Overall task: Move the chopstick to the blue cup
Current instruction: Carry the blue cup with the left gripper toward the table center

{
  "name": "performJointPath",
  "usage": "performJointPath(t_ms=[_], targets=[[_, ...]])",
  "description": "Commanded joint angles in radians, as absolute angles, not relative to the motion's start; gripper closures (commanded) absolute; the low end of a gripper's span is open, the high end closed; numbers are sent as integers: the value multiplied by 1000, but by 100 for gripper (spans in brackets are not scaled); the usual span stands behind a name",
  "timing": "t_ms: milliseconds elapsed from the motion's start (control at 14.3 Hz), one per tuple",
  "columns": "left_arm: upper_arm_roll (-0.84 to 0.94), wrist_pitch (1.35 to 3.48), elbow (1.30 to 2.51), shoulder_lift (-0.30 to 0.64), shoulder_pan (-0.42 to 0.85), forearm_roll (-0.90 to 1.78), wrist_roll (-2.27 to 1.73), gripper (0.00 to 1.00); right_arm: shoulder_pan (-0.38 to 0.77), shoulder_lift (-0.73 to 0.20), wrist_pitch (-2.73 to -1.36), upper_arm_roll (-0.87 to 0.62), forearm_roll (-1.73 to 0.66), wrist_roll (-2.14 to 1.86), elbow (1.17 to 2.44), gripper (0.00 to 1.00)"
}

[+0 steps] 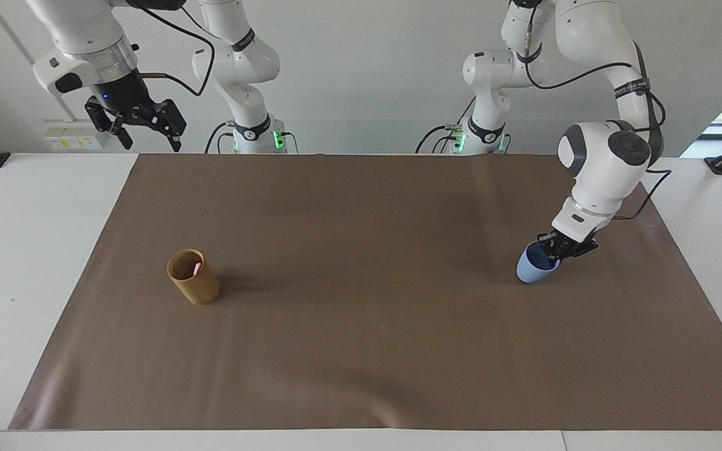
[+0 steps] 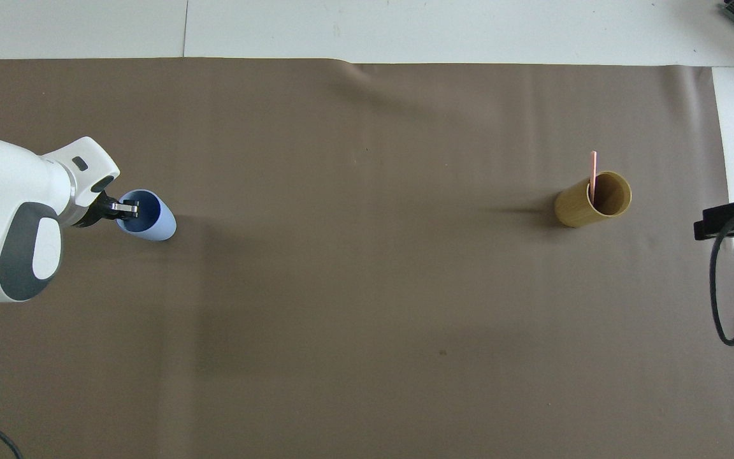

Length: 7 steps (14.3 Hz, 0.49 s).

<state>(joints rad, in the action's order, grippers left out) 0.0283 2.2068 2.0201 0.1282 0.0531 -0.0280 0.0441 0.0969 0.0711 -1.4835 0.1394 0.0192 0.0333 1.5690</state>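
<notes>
The blue cup (image 1: 531,268) stands on the brown mat toward the left arm's end of the table; it also shows in the overhead view (image 2: 155,220). My left gripper (image 1: 557,249) is at its rim, shut on the rim with one finger inside the cup (image 2: 127,207). A pink chopstick (image 1: 196,269) stands in the brown cup (image 1: 195,283) toward the right arm's end, its tip sticking out above the rim (image 2: 592,167). My right gripper (image 1: 143,127) waits open, high over the right arm's end of the table, away from the brown cup (image 2: 587,205).
A brown mat (image 1: 361,351) covers most of the white table. A black cable (image 2: 720,287) hangs from the right arm over the mat's edge. Nothing else stands on the mat between the two cups.
</notes>
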Motion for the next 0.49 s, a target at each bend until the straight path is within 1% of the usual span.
performJointPath(t_ms=[0, 280, 421], targets=[[18, 2152, 2032, 83, 174, -25, -82, 100, 83, 92, -1488, 130, 2, 29, 1591, 0], [20, 2160, 2036, 74, 358, -23, -337, 100, 81, 92, -1488, 130, 0, 29, 1591, 0], [18, 2195, 2039, 84, 470, -23, -479, 100, 83, 92, -1488, 130, 0, 29, 1591, 0]])
